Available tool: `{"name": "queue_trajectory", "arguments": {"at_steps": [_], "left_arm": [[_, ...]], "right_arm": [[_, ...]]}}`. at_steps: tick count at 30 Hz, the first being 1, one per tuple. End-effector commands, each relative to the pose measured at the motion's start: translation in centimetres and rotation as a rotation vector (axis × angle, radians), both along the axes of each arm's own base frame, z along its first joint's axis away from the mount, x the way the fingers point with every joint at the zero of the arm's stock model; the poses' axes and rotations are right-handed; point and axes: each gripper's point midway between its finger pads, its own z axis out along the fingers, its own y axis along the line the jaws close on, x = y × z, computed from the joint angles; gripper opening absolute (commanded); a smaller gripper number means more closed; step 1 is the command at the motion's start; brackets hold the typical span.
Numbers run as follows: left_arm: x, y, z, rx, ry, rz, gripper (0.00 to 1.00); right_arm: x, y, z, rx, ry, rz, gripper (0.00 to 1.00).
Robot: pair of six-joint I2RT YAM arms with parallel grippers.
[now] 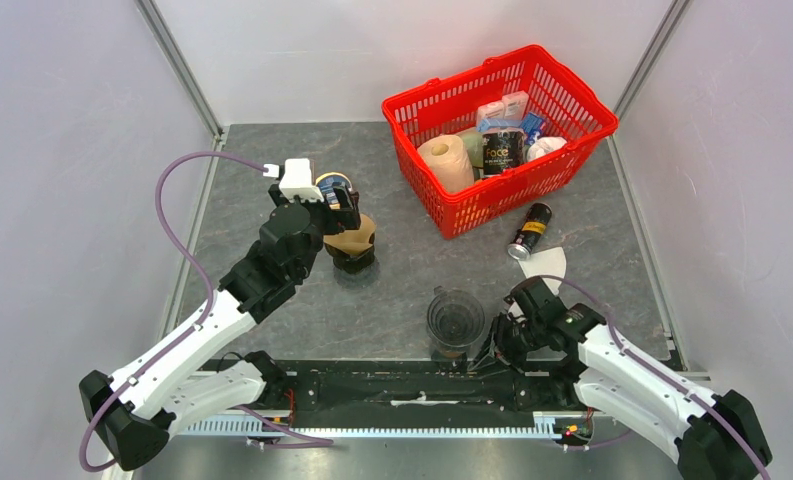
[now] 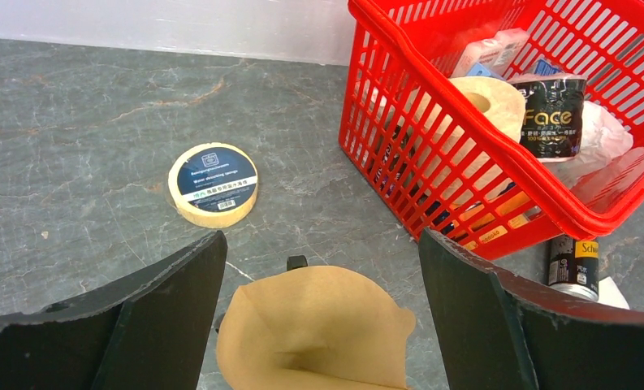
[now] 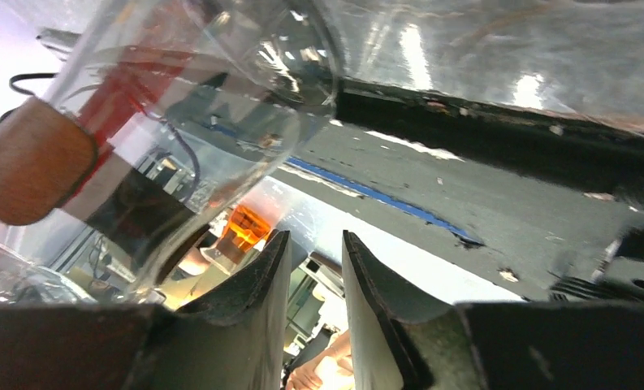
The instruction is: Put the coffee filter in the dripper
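A brown paper coffee filter sits opened in the black dripper left of the table's middle. My left gripper hangs right above it, open. In the left wrist view the filter lies low between the wide-apart fingers without touching either, and a bit of the dripper's handle shows behind it. My right gripper is low at the near edge beside a glass carafe. In the right wrist view its jaws stand a narrow gap apart, and I make out nothing between them.
A red basket with paper rolls and packets stands at the back right, its rim close to my left gripper. A dark can and a white paper lie before it. A round sponge lies behind the dripper. The carafe's glass fills the right wrist view's left.
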Motion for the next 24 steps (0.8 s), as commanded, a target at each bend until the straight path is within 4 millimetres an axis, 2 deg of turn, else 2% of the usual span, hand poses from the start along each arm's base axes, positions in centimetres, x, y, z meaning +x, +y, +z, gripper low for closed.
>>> {"name": "queue_trajectory", "arguments": {"at_steps": [1, 17, 21, 24], "left_arm": [[0.4, 0.6, 1.7, -0.014, -0.044, 0.035, 0.94], [0.4, 0.7, 1.6, -0.009, -0.043, 0.039, 0.94], [0.4, 0.7, 1.5, -0.009, -0.042, 0.038, 0.94], [0.3, 0.9, 1.7, -0.016, -0.047, 0.041, 0.94]], "right_arm": [[1.3, 2.2, 2.2, 0.154, -0.075, 0.043, 0.37], [5.7, 4.8, 1.5, 0.217, -0.187, -0.027, 0.39], [7.1, 4.8, 1.0, 0.182, -0.215, -0.068, 0.41], [7.8, 4.1, 0.6, 0.134, -0.218, -0.108, 0.43]]}}
